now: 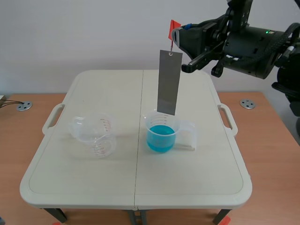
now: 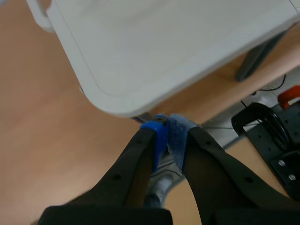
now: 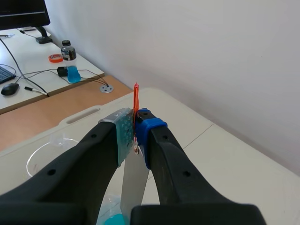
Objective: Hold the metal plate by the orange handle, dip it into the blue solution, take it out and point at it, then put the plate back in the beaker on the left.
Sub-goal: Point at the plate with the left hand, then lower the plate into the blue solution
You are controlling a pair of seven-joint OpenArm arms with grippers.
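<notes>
Left gripper (image 2: 168, 137): off the table (image 2: 140, 56) edge, pads pressed together on nothing. Clear beaker (image 1: 93, 136) sits at table left. Metal plate (image 1: 169, 82) hangs plumb, lower edge about level with the rim of the blue solution beaker (image 1: 162, 133). Right gripper (image 3: 136, 129) pinches the orange handle (image 3: 136, 98). Lower straight and slowly; keep the plate off the rim, since the light beaker may tip.

The right arm comes in from the upper right, its gripper (image 1: 180, 36) pinching the orange handle (image 1: 174, 27). The metal plate (image 1: 169, 82) hangs upright below it, its lower edge at the mouth of the beaker of blue solution (image 1: 162, 135), right of centre. Of the 2 beakers on the table (image 1: 197, 187), the clear empty beaker (image 1: 93, 133) sits left of centre, standing upright.
</notes>
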